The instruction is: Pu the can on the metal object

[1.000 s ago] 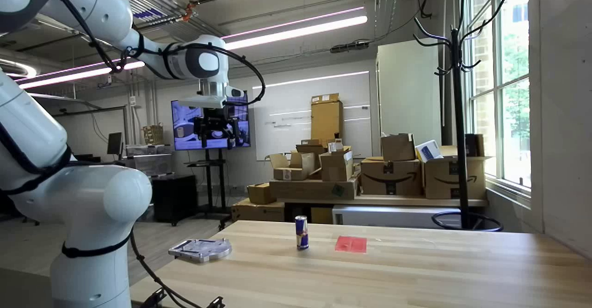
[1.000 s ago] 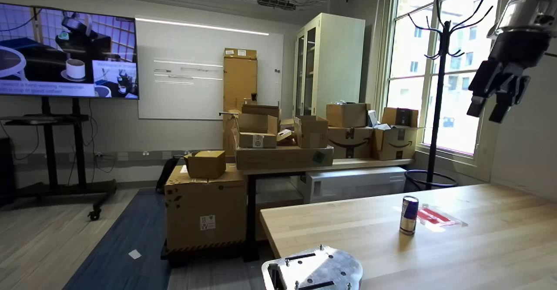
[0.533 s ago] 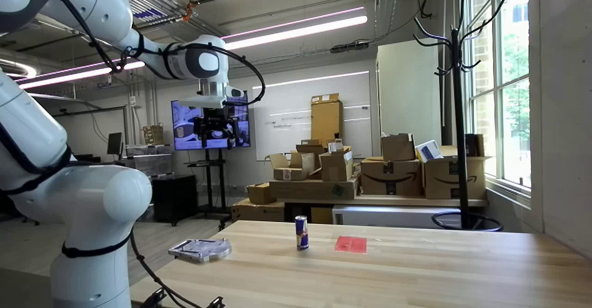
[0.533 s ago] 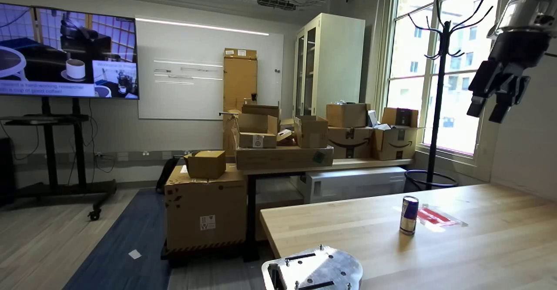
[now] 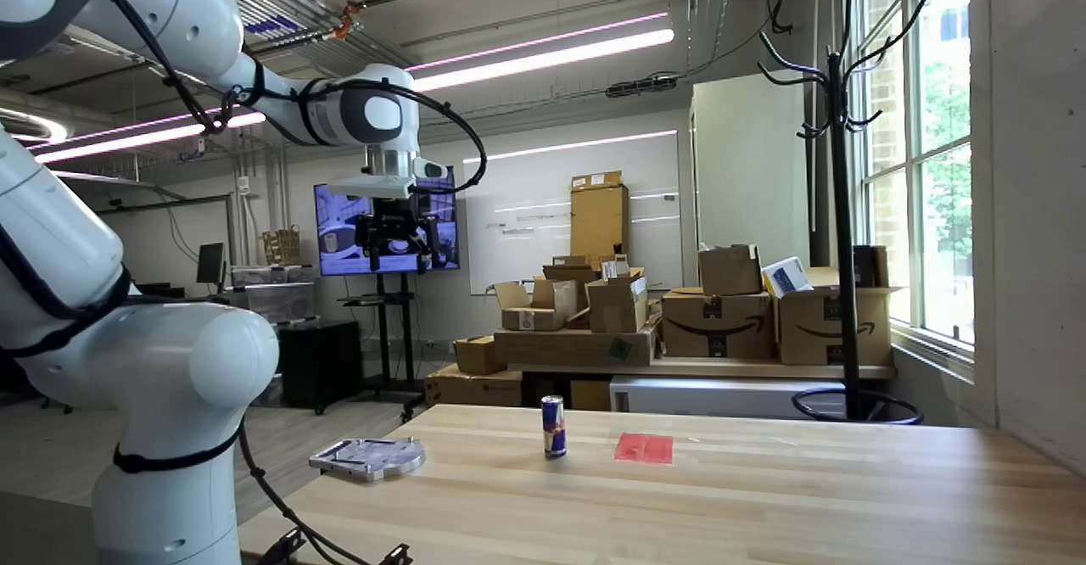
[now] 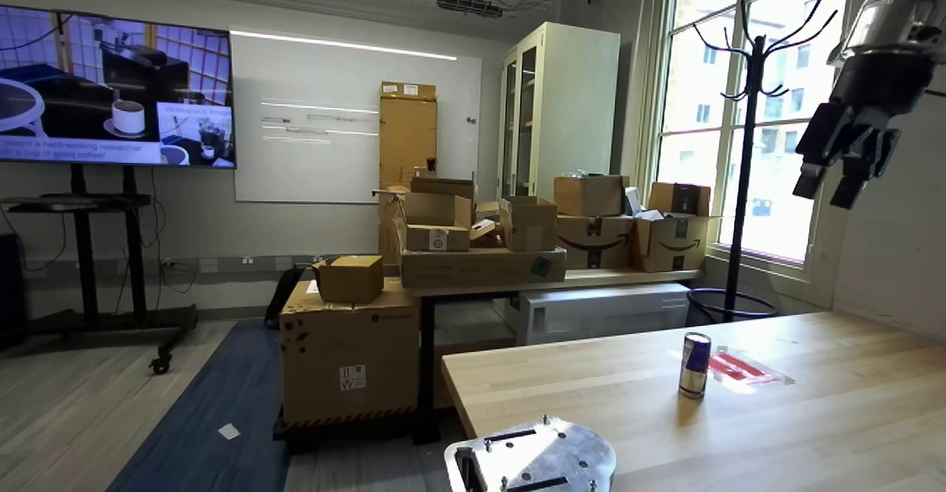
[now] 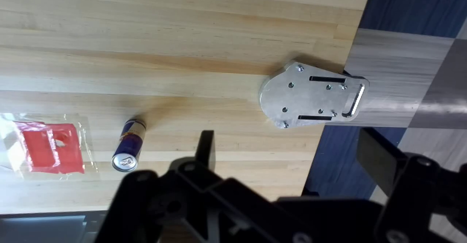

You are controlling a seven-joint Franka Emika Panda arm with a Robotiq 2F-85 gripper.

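The can [image 5: 553,427] stands upright on the wooden table, dark blue-purple with a pale band. It also shows in an exterior view [image 6: 695,365] and in the wrist view [image 7: 130,142], left of my fingers. The metal object [image 5: 366,458] is a flat silvery plate with slots and screws, lying at the table's edge; it shows too in an exterior view [image 6: 550,451], cut off below. In the wrist view the metal object [image 7: 310,97] has its slotted end past the edge. My gripper [image 7: 288,147] is open and empty, high above the table in both exterior views [image 5: 400,253] [image 6: 825,188].
A flat red item [image 5: 643,448] in clear plastic lies beside the can, on the side away from the metal object. The wooden table [image 5: 721,506] ends just by the metal object. Cardboard boxes [image 6: 473,267] and a coat rack [image 6: 746,167] stand beyond the table.
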